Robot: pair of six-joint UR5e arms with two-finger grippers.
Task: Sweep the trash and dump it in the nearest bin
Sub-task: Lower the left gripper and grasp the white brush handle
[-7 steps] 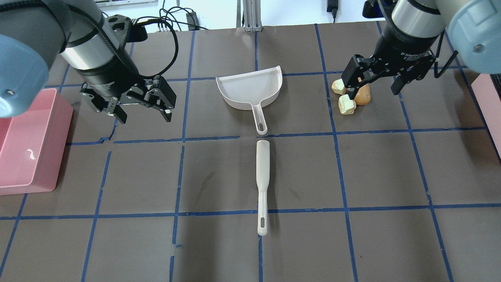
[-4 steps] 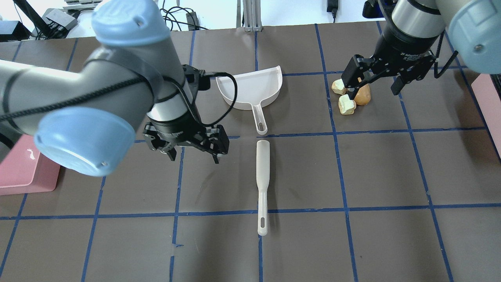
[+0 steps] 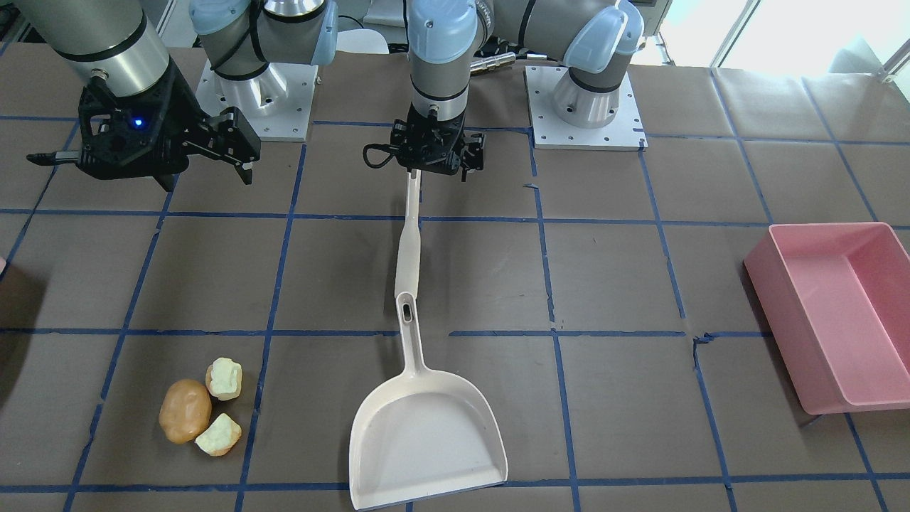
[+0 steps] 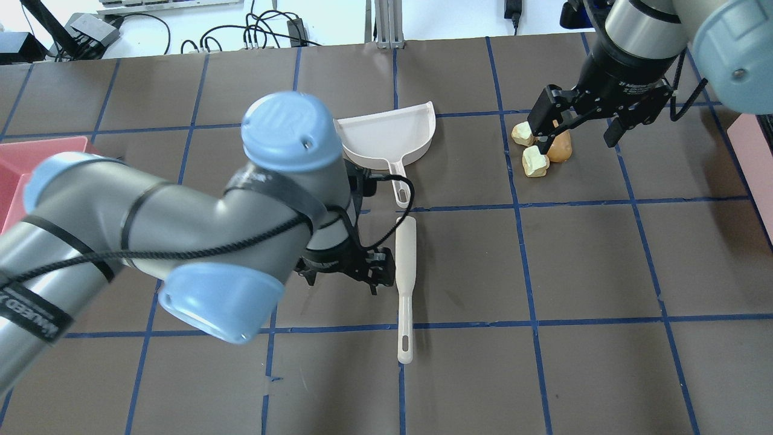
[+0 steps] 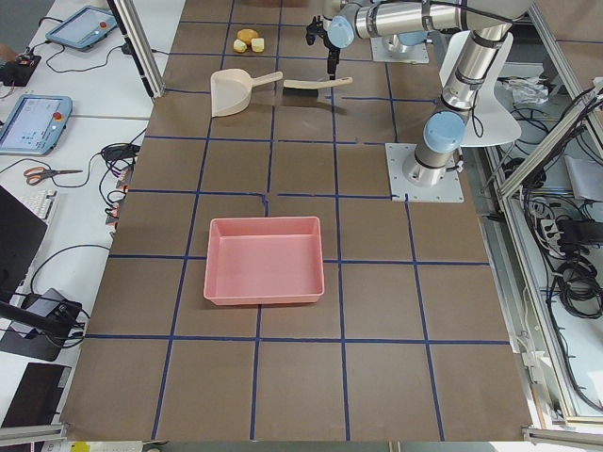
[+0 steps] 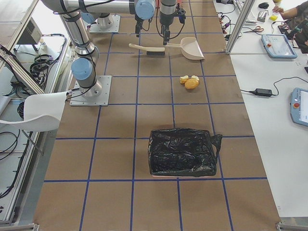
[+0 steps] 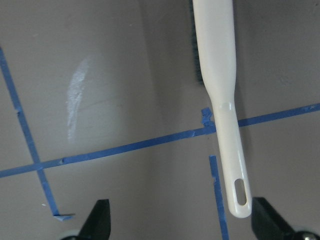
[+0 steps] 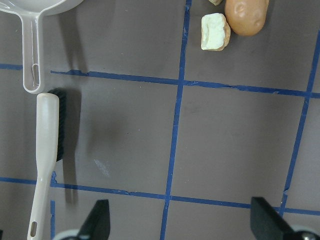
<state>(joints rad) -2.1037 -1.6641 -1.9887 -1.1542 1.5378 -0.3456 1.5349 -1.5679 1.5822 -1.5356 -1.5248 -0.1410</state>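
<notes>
The trash, a brown potato [image 4: 561, 147] and two pale foam chunks [image 4: 534, 162], lies at the far right; it also shows in the front view [image 3: 185, 411] and the right wrist view [image 8: 246, 15]. My right gripper [image 4: 577, 136] hangs open above bare table, holding nothing. A white brush [image 4: 404, 266] lies at mid-table, in line with a white dustpan [image 4: 389, 136]. My left gripper [image 4: 339, 283] is open above the brush's handle end [image 7: 235, 185], which sits between its fingers. The bin shows as a pink sliver [image 4: 752, 157] at the right edge.
A large pink tray [image 3: 832, 313] sits at the robot's left end of the table. In the right side view a container lined with a black bag [image 6: 183, 151] stands on the robot's right end. Blue tape lines grid the brown table [image 4: 604, 266].
My left arm has swung from beside the pink tray to mid-table, over the brush handle. The right arm, trash, brush and dustpan have not moved.
</notes>
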